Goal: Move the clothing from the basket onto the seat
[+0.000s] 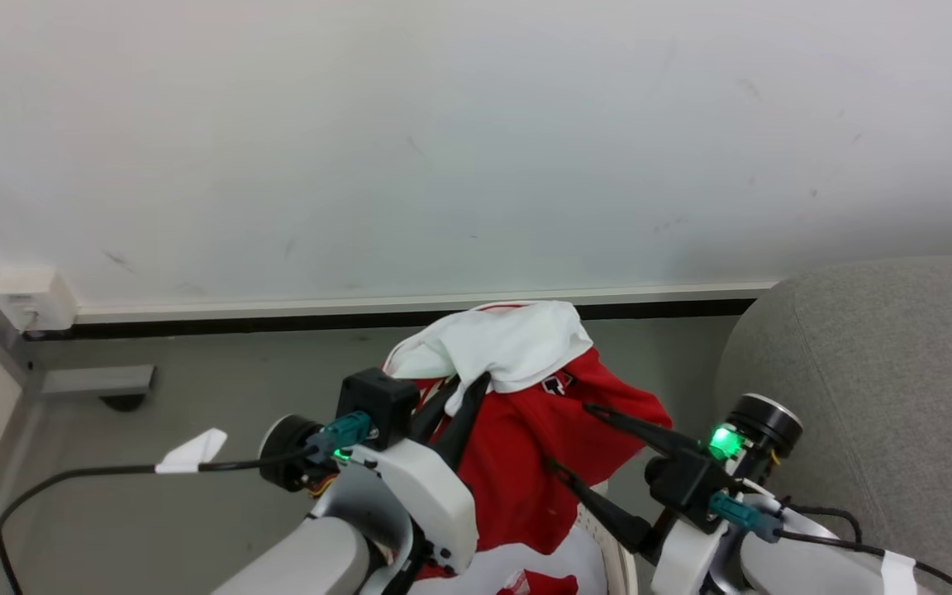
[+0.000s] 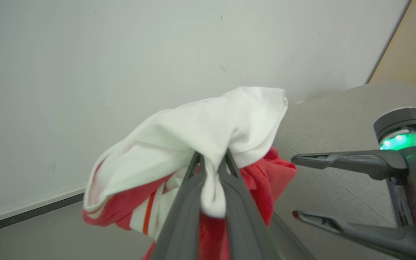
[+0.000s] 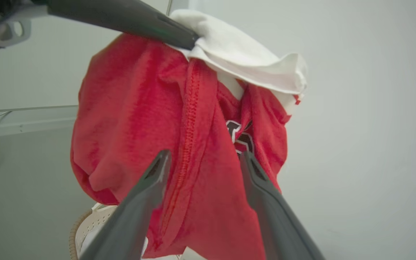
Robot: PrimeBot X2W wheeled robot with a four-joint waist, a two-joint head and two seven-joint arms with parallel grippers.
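Clothing (image 3: pixel 128 108) pinched in left gripper (image 2: pixel 213 160), hanging above basket (image 3: pixel 85 224); right gripper (image 1: pixel 568 435) spread wide, empty.

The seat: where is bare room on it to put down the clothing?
The seat shows bare grey fabric, bordered by the wall and the right gripper. Crowded: the middle, where the left gripper holds the clothing above the basket.

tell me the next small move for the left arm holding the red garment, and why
Probably swing the left gripper toward the robot's right, over the grey seat. It is shut on the red and white garment, which hangs above the cream basket, while the right gripper stands open beside the cloth, gripping nothing.
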